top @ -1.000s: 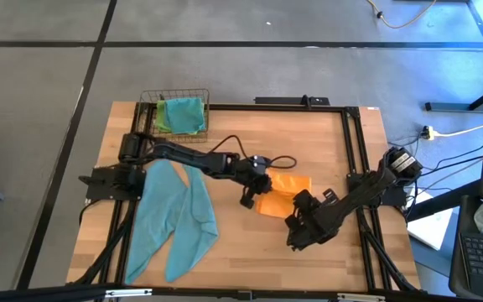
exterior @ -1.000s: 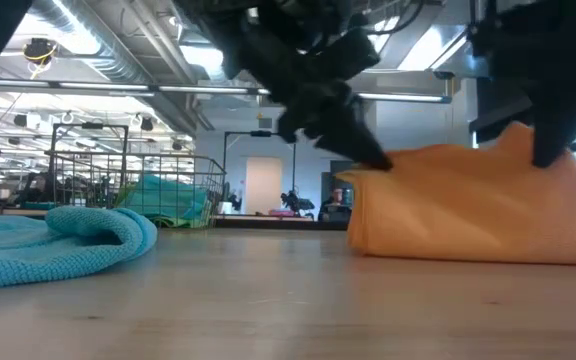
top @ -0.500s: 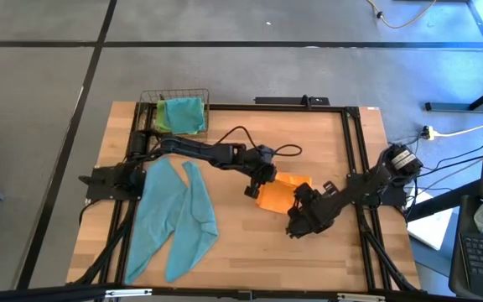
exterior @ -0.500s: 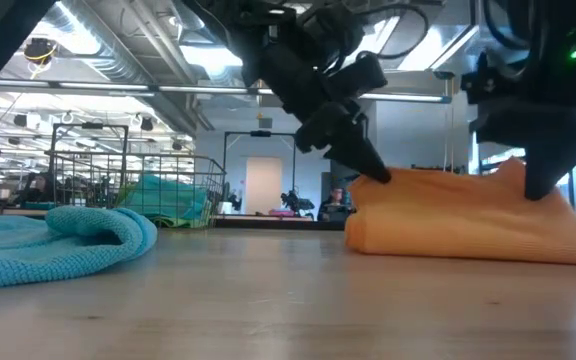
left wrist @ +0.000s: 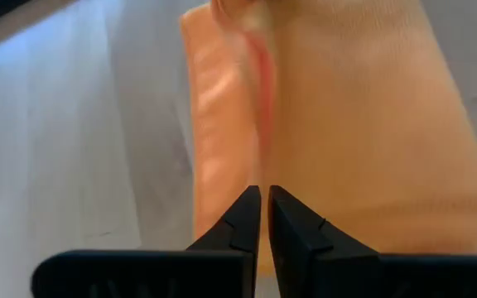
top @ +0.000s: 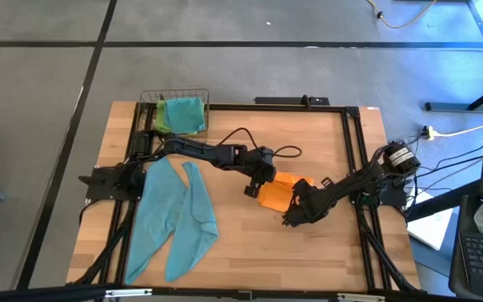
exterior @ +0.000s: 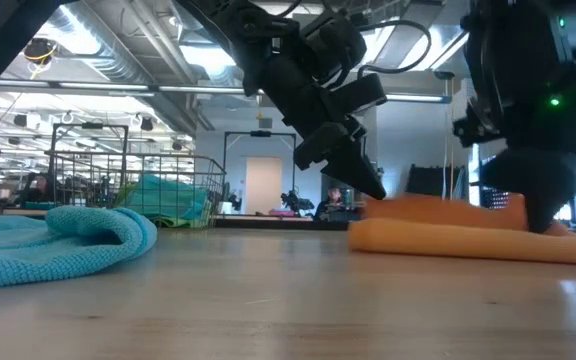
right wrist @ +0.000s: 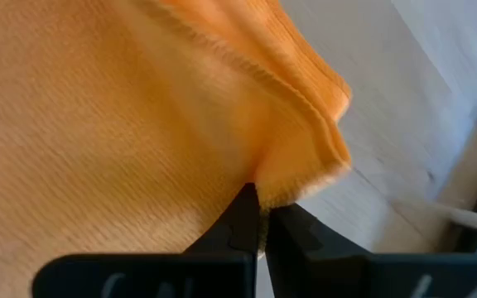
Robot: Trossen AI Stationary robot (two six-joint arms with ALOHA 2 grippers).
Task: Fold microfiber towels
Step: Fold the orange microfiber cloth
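Wooden tabletop [top: 325,143] carrying towels, a basket and two dark arms. A large teal towel [top: 174,222], loosely spread in two lobes, lies along the left side of the tabletop, reaching toward the near edge; in the low view it appears as a rumpled teal roll [exterior: 58,245]. A wire basket [top: 174,115] stands at the far left corner and holds a teal towel over a lime green one [top: 163,122]. An orange towel [top: 277,195], folded flat, lies a little right of the tabletop's centre; the low view shows it as a low layered slab [exterior: 468,238].

The left gripper [top: 251,190] sits at the orange towel's left edge; its fingers [left wrist: 243,223] are together, nearly touching, with no cloth seen between them. The right gripper [top: 292,216] is at the towel's near right corner, its fingers [right wrist: 238,217] pinched on the doubled orange hem there.
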